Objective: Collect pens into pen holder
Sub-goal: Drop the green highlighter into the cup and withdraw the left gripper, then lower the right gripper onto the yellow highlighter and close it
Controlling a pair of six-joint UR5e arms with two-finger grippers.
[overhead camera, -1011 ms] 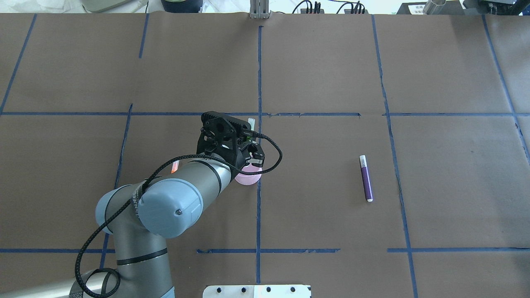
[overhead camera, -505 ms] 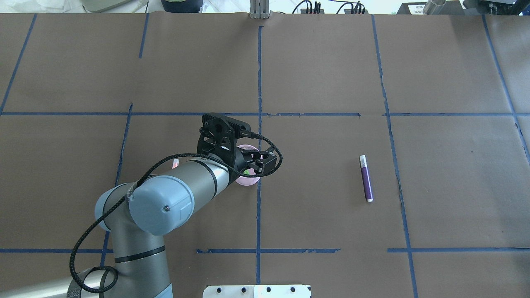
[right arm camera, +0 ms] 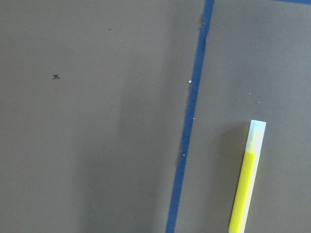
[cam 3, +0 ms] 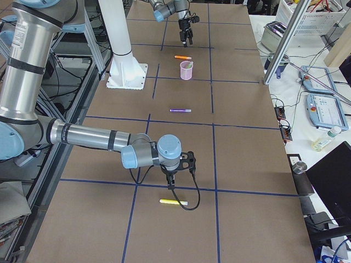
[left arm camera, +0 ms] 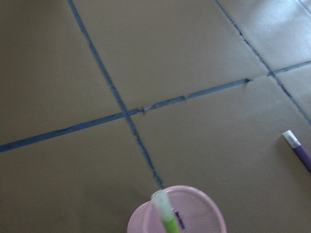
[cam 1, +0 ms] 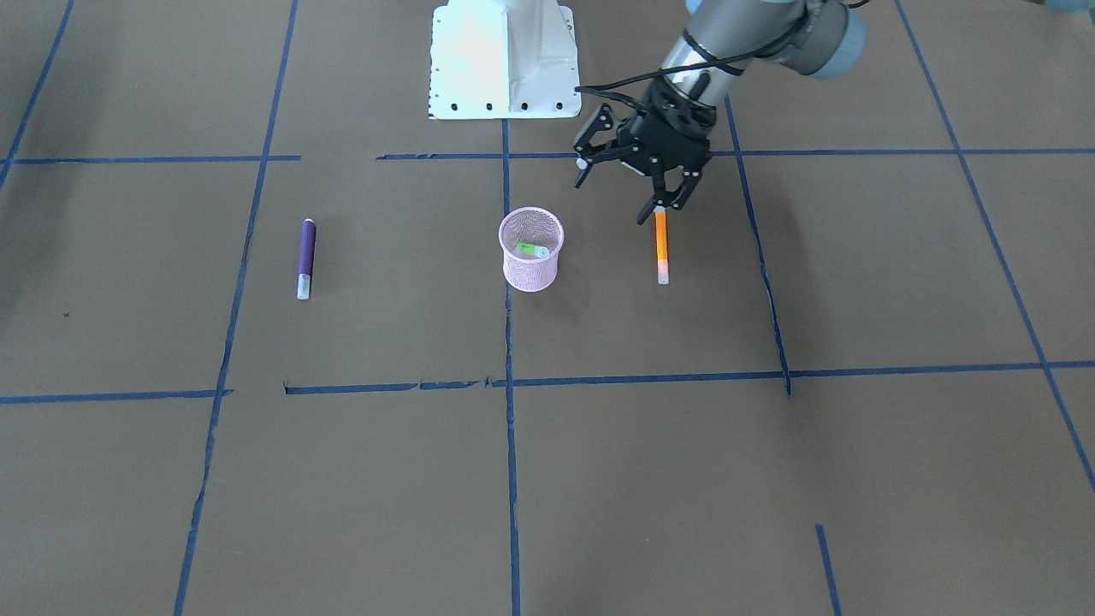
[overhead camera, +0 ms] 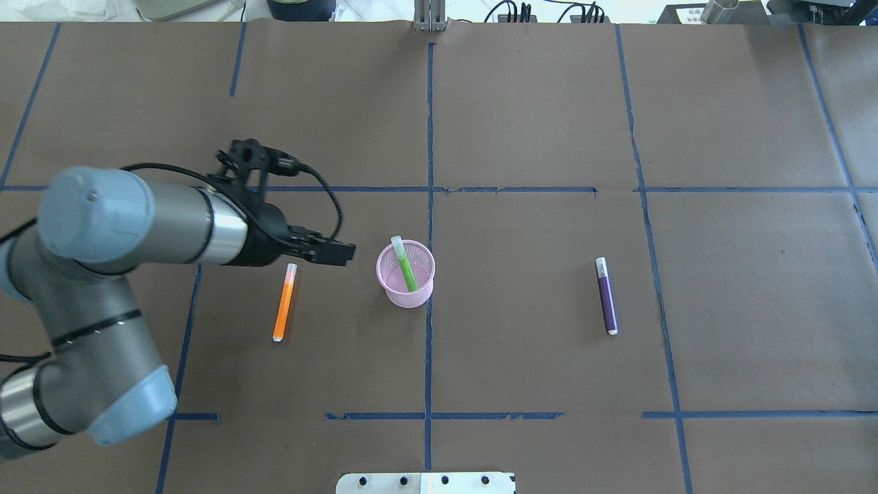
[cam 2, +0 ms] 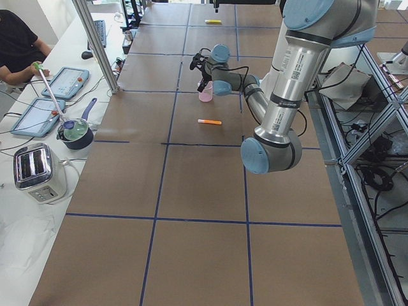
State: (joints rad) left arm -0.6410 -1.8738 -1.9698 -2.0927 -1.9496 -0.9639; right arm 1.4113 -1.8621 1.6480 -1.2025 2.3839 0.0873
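Observation:
The pink mesh pen holder [overhead camera: 406, 291] stands upright at mid-table, with a green pen [overhead camera: 406, 267] leaning inside it. It also shows in the front view [cam 1: 530, 261] and the left wrist view [left arm camera: 194, 221]. My left gripper [overhead camera: 336, 252] is open and empty. It hovers left of the holder, above the capped end of an orange pen [overhead camera: 282, 305] that lies flat. A purple pen [overhead camera: 606, 298] lies to the holder's right. A yellow pen [right arm camera: 247, 187] lies far off near my right gripper [cam 3: 174, 167]. I cannot tell if the right gripper is open or shut.
The white base plate [cam 1: 505, 60] sits at the robot's edge of the table. Blue tape lines cross the brown paper cover. A side bench holds a toaster [cam 2: 38, 171], a pot [cam 2: 75, 132] and tablets. A person sits beside that bench.
My left gripper held the green pen over the holder, opened, then swung away left. The green pen now stands in the holder and the orange pen is uncovered.

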